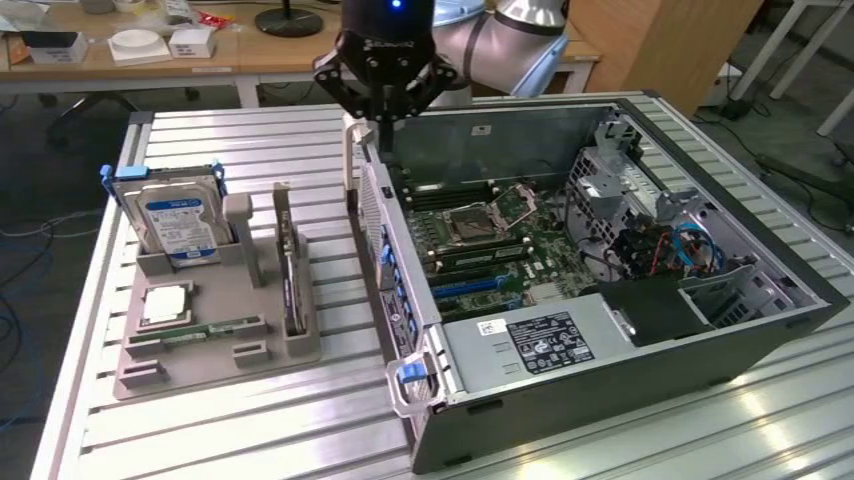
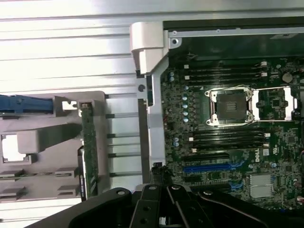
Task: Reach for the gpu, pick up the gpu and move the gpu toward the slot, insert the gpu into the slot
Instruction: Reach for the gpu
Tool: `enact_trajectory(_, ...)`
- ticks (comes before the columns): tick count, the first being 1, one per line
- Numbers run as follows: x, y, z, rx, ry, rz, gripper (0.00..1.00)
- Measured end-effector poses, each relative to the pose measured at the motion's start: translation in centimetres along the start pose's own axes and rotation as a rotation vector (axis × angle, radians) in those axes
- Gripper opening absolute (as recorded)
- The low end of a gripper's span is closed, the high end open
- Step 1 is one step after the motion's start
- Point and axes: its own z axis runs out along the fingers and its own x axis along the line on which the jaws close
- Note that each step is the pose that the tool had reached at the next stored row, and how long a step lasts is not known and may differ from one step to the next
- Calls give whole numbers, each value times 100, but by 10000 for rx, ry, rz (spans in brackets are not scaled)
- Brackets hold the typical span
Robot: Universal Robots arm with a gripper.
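Slatted aluminium table (image 1: 200,440), with a grey parts holder (image 1: 200,365) beside an open computer case (image 1: 601,400).

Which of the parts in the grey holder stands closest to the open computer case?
The gpu: thin card on edge, on the side of the holder facing the case; the blue-labelled hard drive and the memory stick sit farther off.

We see bright, even overhead light on the ribbed tabletop (image 1: 200,440), with white glare streaks on its near right slats. Inside the open computer case (image 1: 627,395) the shadows are soft and the far wall is dim. In the wrist view the slats wash out almost white.
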Motion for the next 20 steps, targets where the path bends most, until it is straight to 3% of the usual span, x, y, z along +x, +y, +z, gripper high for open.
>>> enact_trajectory(20,855,-64,-23,1,0,-1,10)
